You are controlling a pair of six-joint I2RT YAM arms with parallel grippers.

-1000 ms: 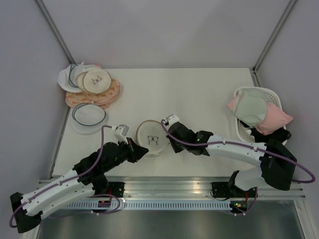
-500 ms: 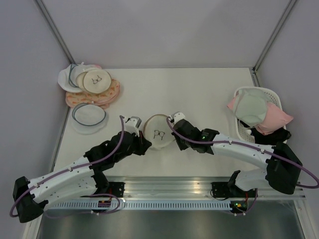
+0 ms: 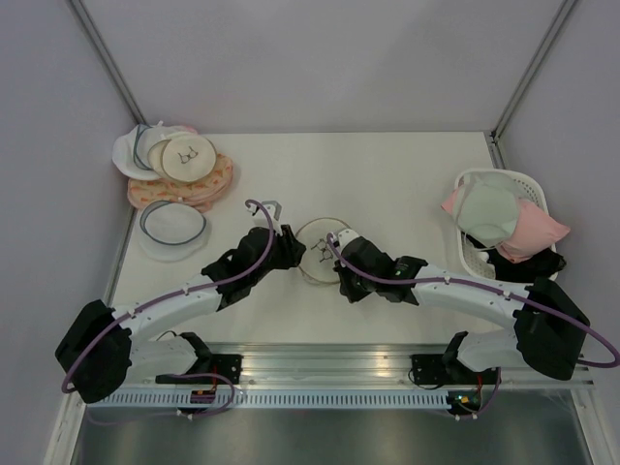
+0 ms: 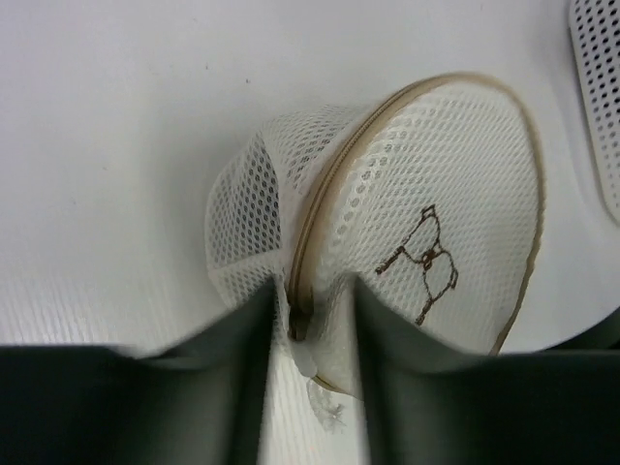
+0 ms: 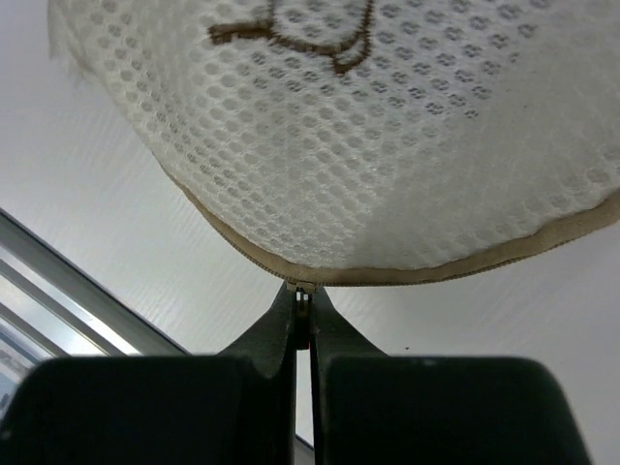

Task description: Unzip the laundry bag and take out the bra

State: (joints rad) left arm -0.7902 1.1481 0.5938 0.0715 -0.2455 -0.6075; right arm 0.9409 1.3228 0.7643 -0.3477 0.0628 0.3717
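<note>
We look down from above and behind the arms (image 3: 174, 305) over the whole worktop (image 3: 407, 184). Our wrist cameras sit close, the left hand (image 4: 308, 291) and right hand (image 5: 302, 295) each facing the bag (image 4: 436, 194), which all three views share.

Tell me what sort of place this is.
Probably a robot lab cell staged for laundry handling: a white table inside plain panels, a mesh laundry bag between the left arm and right arm, a stack of wash pouches, and a basket of garments.
</note>
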